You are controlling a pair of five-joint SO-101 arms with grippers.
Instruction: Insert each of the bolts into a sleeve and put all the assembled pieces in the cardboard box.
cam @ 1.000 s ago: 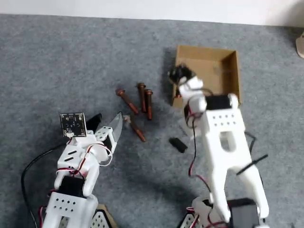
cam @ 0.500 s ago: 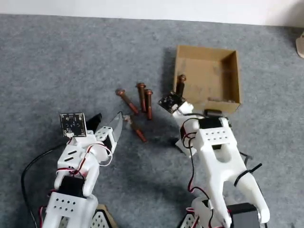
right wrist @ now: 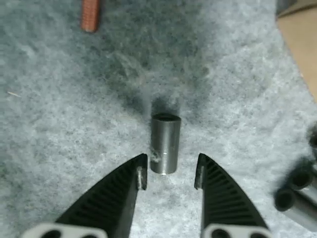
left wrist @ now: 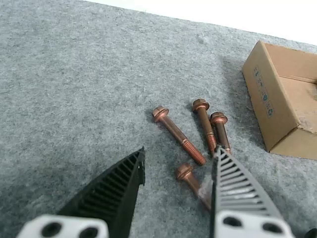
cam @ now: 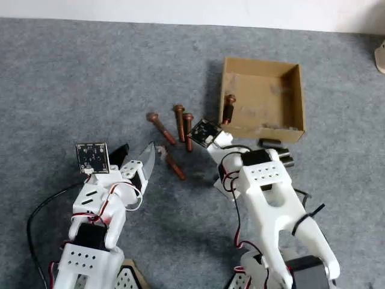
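Right pincer (right wrist: pixel 171 171): spread, holding nothing, low over the grey bench (cam: pixel 72 72).
Sleeve (right wrist: pixel 165 144): lying on the bench, its near end just between the right pincer's fingertips. It touches neither. Open end faces away.
Left pincer (left wrist: pixel 179 153): spread, empty, over the bench.
Bolts (left wrist: pixel 205 124): three loose ahead of the left pincer, two close side by side, all apart from it.
Fourth bolt (left wrist: pixel 190 181): outside the left pincer's fingers, close by one, not gripped.
Cardboard box (cam: pixel 264 96): beyond the right arm.
Sleeved bolt (cam: pixel 228 108): at the box wall facing the loose bolts.
Spare sleeves (cam: pixel 272 143): on the bench just outside the box.
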